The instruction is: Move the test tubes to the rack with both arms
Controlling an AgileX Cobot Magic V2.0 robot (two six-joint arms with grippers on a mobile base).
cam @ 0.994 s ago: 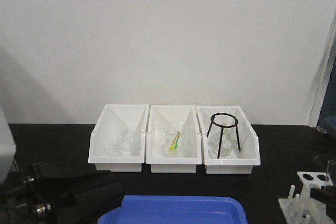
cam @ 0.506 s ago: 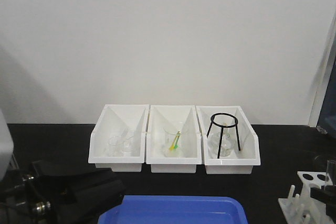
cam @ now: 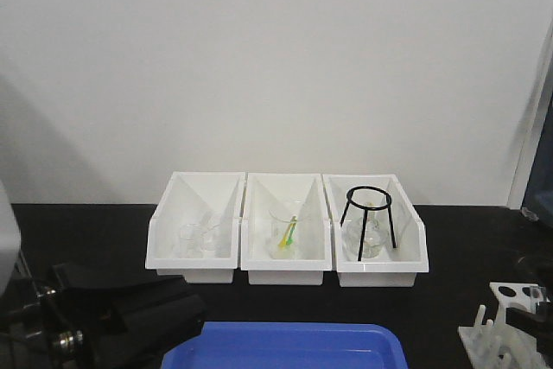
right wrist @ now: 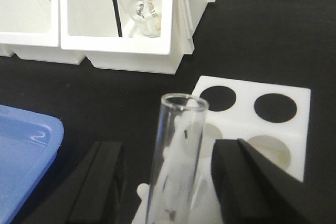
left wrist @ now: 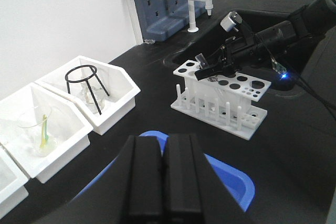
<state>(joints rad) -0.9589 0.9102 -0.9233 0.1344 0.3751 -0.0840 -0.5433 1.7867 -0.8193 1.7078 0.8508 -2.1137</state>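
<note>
- The right black wedge-fingered gripper (right wrist: 168, 182), jaws spread, flanks a slim clear glass test tube (right wrist: 176, 156) standing in the white holed plastic rack (right wrist: 273, 129).
- Withdrawing askew could tip the tube.
- The left black gripper (left wrist: 161, 174), away from the rack, is closed and empty.

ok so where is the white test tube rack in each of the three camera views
Front view: the rack sits cut off at the bottom right corner.
Left wrist view: right of centre, under the right gripper.
Right wrist view: bottom right, behind the test tube.
Shared landmark: the white bin with the black wire stand, beside the rack in every view.
</note>
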